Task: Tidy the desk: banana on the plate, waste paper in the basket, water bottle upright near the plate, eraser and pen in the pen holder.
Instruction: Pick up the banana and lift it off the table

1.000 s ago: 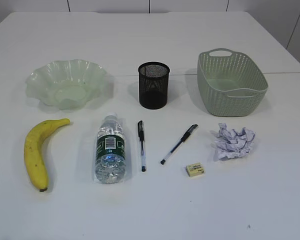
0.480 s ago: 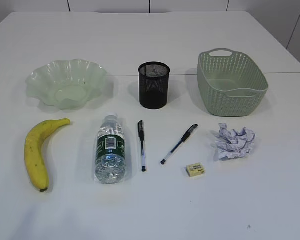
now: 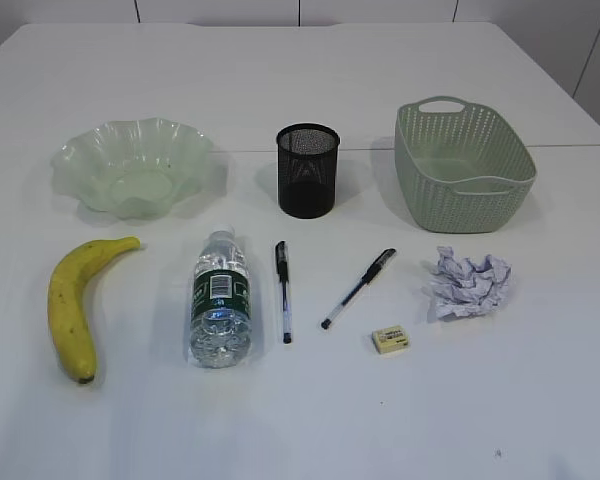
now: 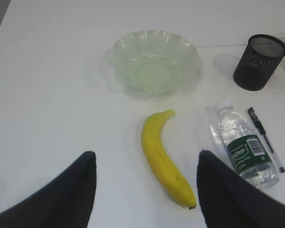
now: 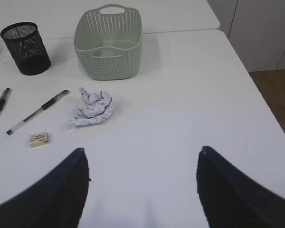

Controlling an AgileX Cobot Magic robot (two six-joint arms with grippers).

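A yellow banana point(image 3: 72, 305) lies at the front left, below the pale green glass plate point(image 3: 90, 160). A water bottle point(image 3: 220, 300) lies on its side beside it. Two pens point(image 3: 283, 290) point(image 3: 358, 288), a yellow eraser point(image 3: 390, 340) and crumpled waste paper point(image 3: 468, 283) lie in a row to the right. The black mesh pen holder point(image 3: 308, 170) and the green basket point(image 3: 480, 195) stand behind. My left gripper point(image 4: 145, 159) is open above the table, with nothing between its fingers. My right gripper point(image 5: 141, 154) is open and empty, right of the paper point(image 5: 91, 109). Neither gripper shows in the exterior view.
The white table's right edge point(image 5: 249, 76) runs close by in the right wrist view, with floor beyond. A seam between two tables point(image 3: 580, 147) runs behind the basket.
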